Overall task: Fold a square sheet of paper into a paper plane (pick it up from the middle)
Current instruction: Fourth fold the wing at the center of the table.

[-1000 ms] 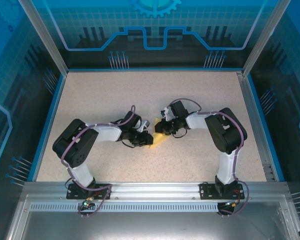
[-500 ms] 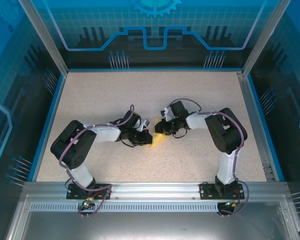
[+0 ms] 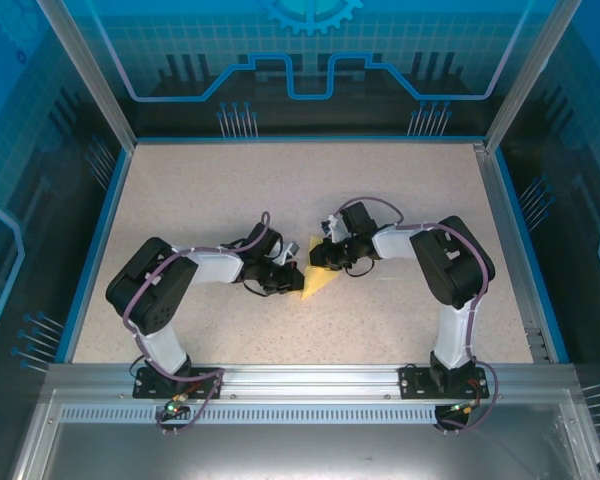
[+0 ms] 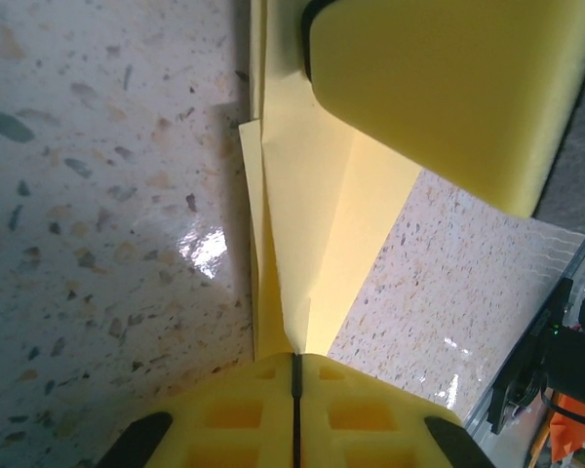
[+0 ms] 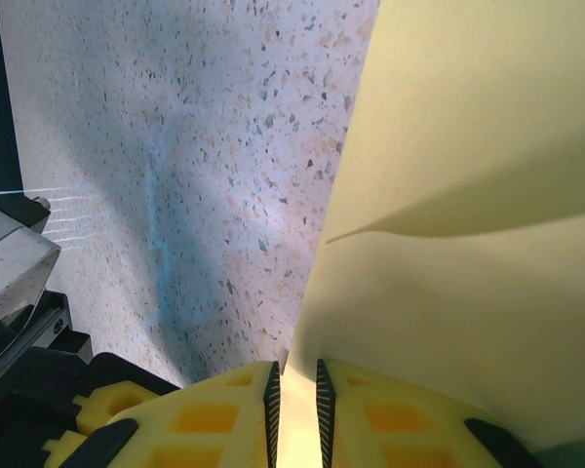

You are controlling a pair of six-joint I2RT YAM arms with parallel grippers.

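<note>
Mid-fold step: partly creased paper sheet [image 4: 312, 214] is held clamped by left gripper [image 4: 294, 363], right gripper [image 5: 294, 375] part open over it; next, edges prob. need to be aligned & crease pressed flat.

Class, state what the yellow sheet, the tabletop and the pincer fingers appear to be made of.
Yellow sheet: thin matte paper, holding sharp creases.
Tabletop: speckled, glossy, probably stone-look laminate; glare spot.
Left pincer fingers: yellow, likely moulded plastic; square recesses.

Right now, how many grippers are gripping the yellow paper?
1. The left gripper is shut on the narrow end of the yellow paper; the right gripper is part open over the paper.
</note>
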